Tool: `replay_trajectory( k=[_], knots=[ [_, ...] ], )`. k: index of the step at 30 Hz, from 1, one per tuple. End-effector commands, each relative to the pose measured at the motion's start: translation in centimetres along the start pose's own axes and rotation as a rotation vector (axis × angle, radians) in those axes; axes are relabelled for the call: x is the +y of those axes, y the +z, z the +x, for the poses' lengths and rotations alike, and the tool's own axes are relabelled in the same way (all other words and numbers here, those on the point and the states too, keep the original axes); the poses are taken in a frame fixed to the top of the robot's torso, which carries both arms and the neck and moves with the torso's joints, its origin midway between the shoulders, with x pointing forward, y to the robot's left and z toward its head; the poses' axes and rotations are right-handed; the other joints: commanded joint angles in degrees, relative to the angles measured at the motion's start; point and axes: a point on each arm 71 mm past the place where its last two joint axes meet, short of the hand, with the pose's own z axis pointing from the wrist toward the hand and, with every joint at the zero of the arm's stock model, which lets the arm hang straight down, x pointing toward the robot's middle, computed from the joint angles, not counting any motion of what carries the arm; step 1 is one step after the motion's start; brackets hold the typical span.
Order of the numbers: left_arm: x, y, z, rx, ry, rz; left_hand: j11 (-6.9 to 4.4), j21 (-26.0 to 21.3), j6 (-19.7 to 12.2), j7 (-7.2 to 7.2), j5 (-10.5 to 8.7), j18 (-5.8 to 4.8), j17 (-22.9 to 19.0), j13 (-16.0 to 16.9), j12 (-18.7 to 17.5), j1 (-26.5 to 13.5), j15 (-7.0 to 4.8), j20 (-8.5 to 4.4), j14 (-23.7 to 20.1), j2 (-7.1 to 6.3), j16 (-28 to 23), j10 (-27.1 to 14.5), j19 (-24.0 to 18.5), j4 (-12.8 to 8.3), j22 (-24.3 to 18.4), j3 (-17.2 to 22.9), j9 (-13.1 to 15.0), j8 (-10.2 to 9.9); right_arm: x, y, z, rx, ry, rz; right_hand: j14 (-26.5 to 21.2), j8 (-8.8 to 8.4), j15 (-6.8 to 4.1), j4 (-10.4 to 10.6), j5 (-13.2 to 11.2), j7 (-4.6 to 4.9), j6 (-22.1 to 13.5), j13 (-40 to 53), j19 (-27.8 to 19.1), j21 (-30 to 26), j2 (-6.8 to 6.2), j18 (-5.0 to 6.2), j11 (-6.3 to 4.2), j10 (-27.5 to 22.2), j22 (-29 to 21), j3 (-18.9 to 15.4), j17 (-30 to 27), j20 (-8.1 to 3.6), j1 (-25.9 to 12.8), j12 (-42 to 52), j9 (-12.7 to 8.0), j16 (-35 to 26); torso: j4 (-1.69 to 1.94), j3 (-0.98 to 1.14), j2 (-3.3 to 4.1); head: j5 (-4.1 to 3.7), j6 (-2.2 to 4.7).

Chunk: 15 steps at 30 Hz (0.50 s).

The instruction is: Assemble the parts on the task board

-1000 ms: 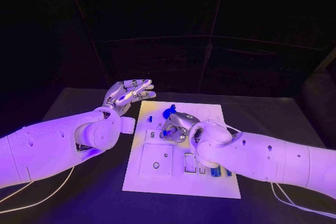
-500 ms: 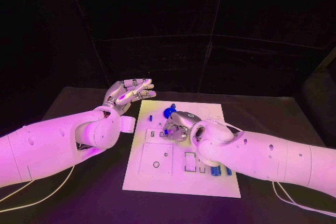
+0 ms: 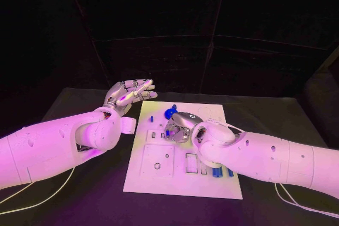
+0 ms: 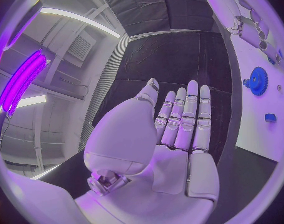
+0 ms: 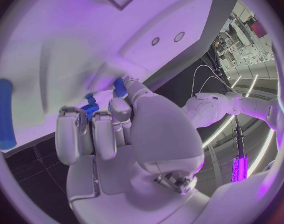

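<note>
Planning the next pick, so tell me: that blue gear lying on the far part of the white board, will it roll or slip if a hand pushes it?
The blue gear lies flat on the task board, so it would probably slide, not roll. Its toothed rim should give fingers some purchase. It looks small and rigid, likely light.

Left hand (image 3: 129,92): raised off the table beyond the board's far left corner, fingers apart, holding nothing | Right hand (image 3: 181,126): held above the task board (image 3: 159,179), fingers curled over its middle; grasp unclear | Blue gear (image 3: 172,111): just beyond right hand | Blue parts (image 3: 216,172): near edge, beside right arm
</note>
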Motion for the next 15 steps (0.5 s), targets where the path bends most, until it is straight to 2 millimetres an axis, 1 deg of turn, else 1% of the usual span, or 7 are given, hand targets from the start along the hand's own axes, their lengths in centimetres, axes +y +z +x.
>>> replay_trajectory(
  k=[1,15],
  knots=[
    [-0.13,0.05,0.14,0.012,-0.004,0.007,0.12,0.05,0.23,0.08,-0.08,0.83,-0.05,-0.07,-0.31,0.41,0.09,0.13,0.11,-0.08,-0.28,0.18,0.33,-0.33,-0.06,0.13,-0.08,-0.22,-0.25,-0.03,0.30,0.026,-0.022,0.018,3.73,-0.34,0.30,-0.05,-0.33,0.18,-0.53,-0.18,-0.14,-0.14,-0.66,-0.78,0.12,-0.57,4.64,-0.40,4.53,0.38,-0.27,-0.39,-0.10,-0.25,-0.01,0.00,0.00,0.05,-0.08],
    [-0.12,0.05,0.10,0.010,-0.003,0.006,0.16,0.02,0.16,0.13,-0.09,0.83,-0.09,-0.08,-0.43,0.39,0.11,0.14,0.09,-0.09,-0.35,0.12,0.33,-0.42,-0.10,0.15,-0.09,-0.31,-0.24,0.03,0.34,0.029,-0.030,0.025,3.67,-0.96,0.56,0.27,-0.48,0.49,-1.37,-0.83,-0.39,-0.29,-1.33,-0.71,0.41,-1.10,4.33,-0.71,4.34,0.61,-0.84,-1.22,-0.11,-0.39,0.00,0.04,0.02,0.00,-0.21]
  ],
)
